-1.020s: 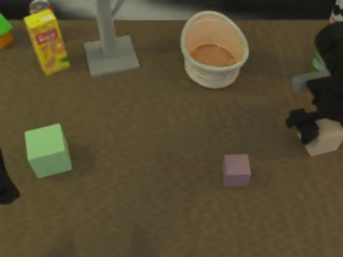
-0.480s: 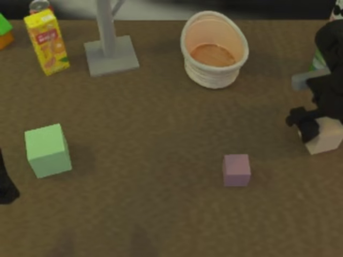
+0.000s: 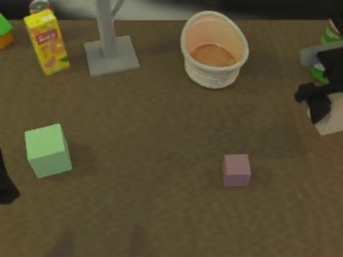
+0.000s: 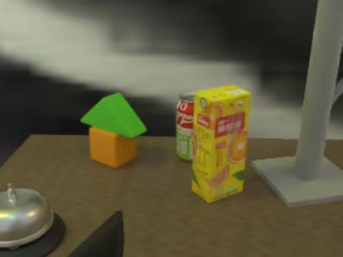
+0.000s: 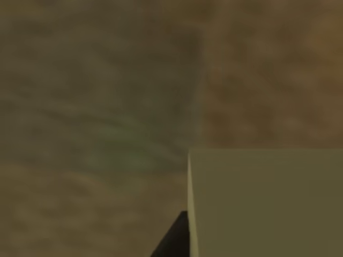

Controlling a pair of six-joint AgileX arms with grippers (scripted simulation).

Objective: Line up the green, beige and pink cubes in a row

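The large light-green cube (image 3: 47, 150) rests at the table's left. Right of centre, the small pink cube (image 3: 236, 169) sits alone. At the right edge my right gripper (image 3: 320, 104) is shut on the beige cube (image 3: 331, 124). In the right wrist view this cube (image 5: 268, 203) hangs above the table, with one dark finger (image 5: 174, 241) pressed against its side. My left gripper (image 3: 5, 187) is parked at the left edge, near the green cube but apart from it, open with nothing between its fingers.
A white basket (image 3: 214, 48) stands at the back centre, with a grey post on a square base (image 3: 110, 53) to its left. The yellow juice carton (image 3: 47, 42), a can (image 4: 185, 126), an orange block under a green wedge (image 4: 112, 134) and a bell (image 4: 21, 214) crowd the back left. A green can (image 3: 331, 31) stands at the back right.
My right gripper has carried the beige cube toward the right edge and farther back, off the spot where it lay. The green and pink cubes and the left arm have not moved.
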